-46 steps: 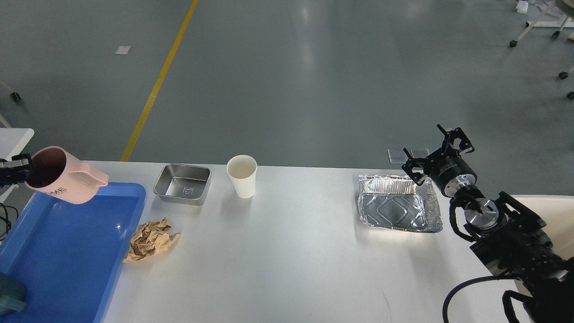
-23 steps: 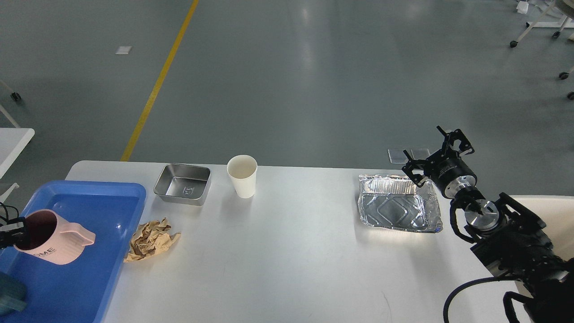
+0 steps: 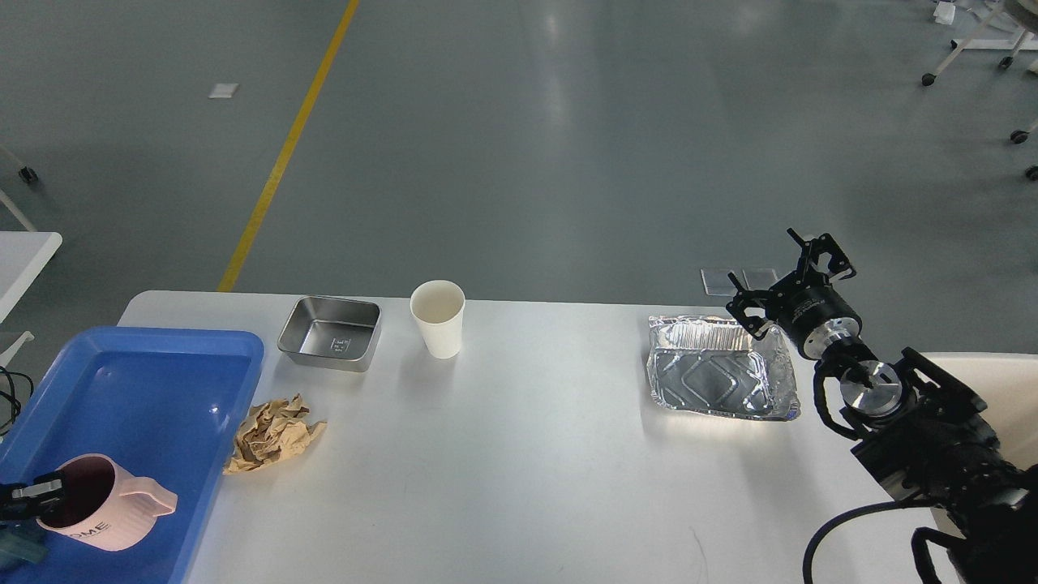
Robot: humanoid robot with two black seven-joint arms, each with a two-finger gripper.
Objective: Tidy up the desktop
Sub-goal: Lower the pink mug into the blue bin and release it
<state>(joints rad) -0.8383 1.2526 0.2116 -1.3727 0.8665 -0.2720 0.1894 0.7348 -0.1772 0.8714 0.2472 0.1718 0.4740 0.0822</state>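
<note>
Two grippers show over the desktop [image 3: 527, 454], the wide white top filling the lower view. Only the left gripper [image 3: 36, 493] carries anything: at the view's left edge it seems clamped on the rim of a pink mug [image 3: 101, 507], low over the blue tray [image 3: 138, 389] on the desktop's left end. Right gripper [image 3: 787, 280] hangs spread wide just beyond the foil pan [image 3: 718, 377]. Crumpled paper [image 3: 272, 434] lies beside the tray.

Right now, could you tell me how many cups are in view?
3: a white paper cup standing at the desktop's far edge, a pink handled cup over the blue tray, and a teal mug in the tray, near left. The teal one is partly hidden.
</note>
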